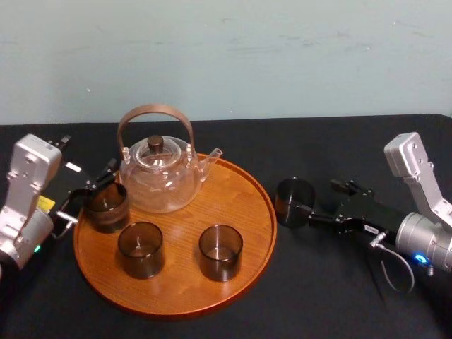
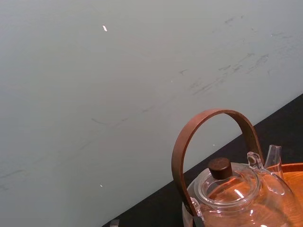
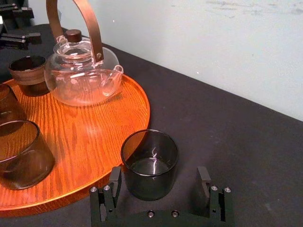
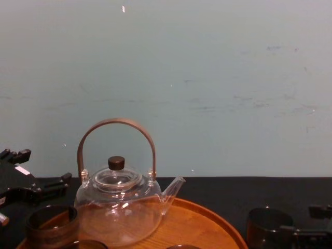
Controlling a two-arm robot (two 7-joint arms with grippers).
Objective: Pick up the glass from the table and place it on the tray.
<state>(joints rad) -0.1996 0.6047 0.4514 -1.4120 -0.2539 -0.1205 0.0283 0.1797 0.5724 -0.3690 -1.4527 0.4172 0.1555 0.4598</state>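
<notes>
The right gripper (image 3: pixel 159 174) sat wide open close to the smoky glass (image 3: pixel 149 163), which stood on the black table (image 3: pixel 236 142) just beside the tray (image 3: pixel 94 137). Whether either finger touched it was unclear. The left gripper (image 1: pixel 90 192) sat at the tray's opposite rim.

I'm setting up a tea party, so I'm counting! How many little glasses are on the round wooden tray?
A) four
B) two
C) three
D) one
C: three small glasses stand on the tray beside the teapot. A fourth glass sits on the table, just ahead of the right gripper's open fingers. The left gripper is at the tray's left edge.
</notes>
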